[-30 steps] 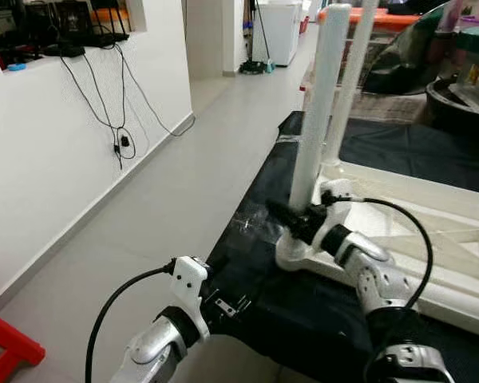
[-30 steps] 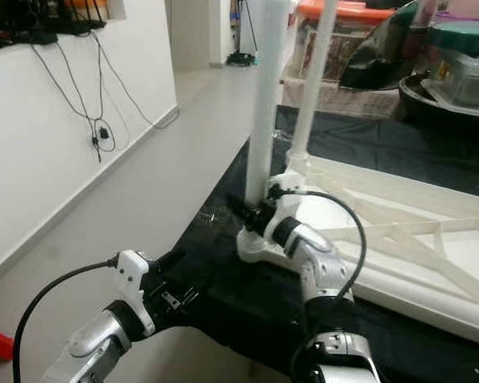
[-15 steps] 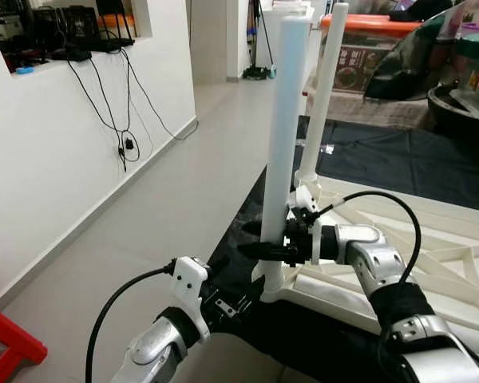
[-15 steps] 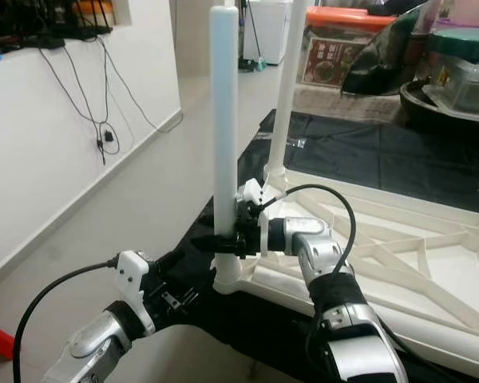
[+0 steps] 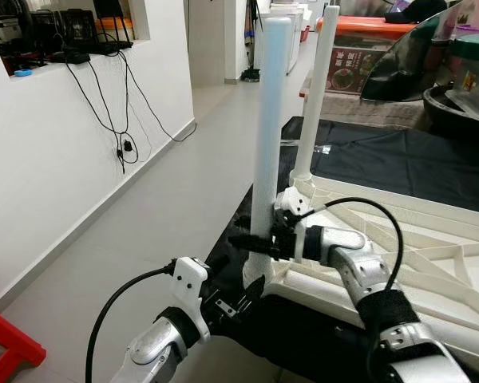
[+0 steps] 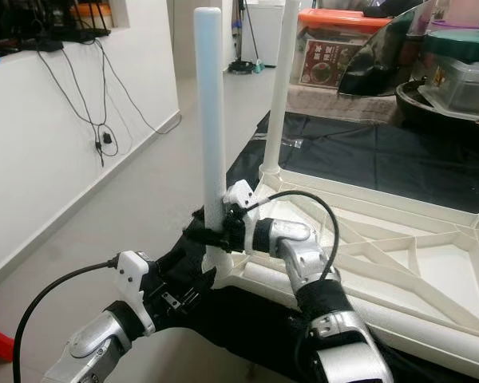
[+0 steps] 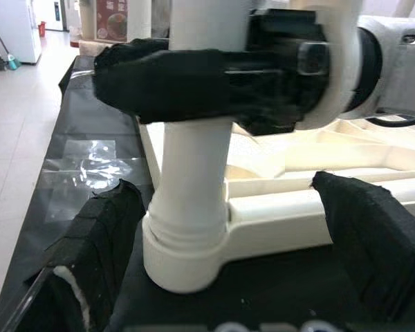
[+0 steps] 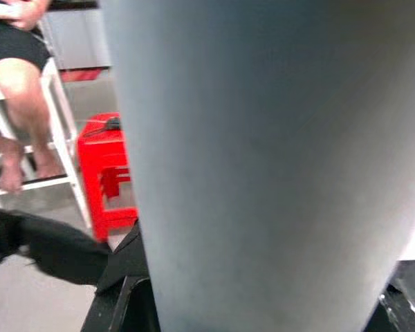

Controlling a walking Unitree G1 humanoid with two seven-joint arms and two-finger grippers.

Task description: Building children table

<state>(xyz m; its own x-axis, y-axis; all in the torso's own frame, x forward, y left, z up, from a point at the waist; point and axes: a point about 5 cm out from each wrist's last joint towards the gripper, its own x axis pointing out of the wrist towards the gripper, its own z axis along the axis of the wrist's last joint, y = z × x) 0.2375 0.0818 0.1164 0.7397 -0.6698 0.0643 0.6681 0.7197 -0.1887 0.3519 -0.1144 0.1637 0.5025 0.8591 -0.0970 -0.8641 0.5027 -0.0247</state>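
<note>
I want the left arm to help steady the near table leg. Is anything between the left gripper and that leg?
Nothing visible blocks it. The left gripper is open and faces the base of the near leg across bare black sheet. The right gripper is already clamped on the leg higher up, above the corner socket.

Table top [image 5: 431,263] laid inverted on sheet-covered work table, w/ near leg [image 5: 265,128] upright at its near-left corner, second leg [image 5: 315,88] behind. Storage boxes [image 5: 359,56] stacked beyond sheet.
</note>
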